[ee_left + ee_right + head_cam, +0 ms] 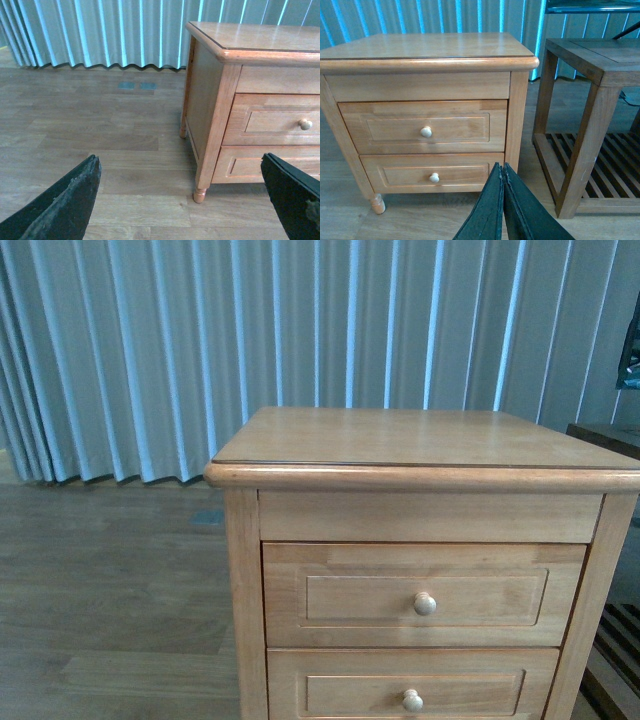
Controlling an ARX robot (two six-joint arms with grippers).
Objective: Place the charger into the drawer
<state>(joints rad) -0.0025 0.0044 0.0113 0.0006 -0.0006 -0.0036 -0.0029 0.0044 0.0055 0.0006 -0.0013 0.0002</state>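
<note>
The light-wood cabinet point(420, 440) stands in front of me with a bare top. Its upper drawer point(425, 592) is pushed in flush, a round pale knob point(425, 603) at its middle; the same drawer point(422, 127) shows in the right wrist view and again point(280, 120) in the left wrist view. No charger shows in any view. My left gripper point(180, 172) is open low above the floor, left of the cabinet's front leg, nothing between its fingers. My right gripper point(502, 170) is shut, empty, in front of the cabinet's lower right corner. Neither arm shows in the front view.
The lower, shorter drawer point(435, 175) is shut too. A darker slatted wooden table point(590, 100) stands close on the cabinet's right. Wood floor point(110, 580) stretches left to pale blue curtains point(150, 350).
</note>
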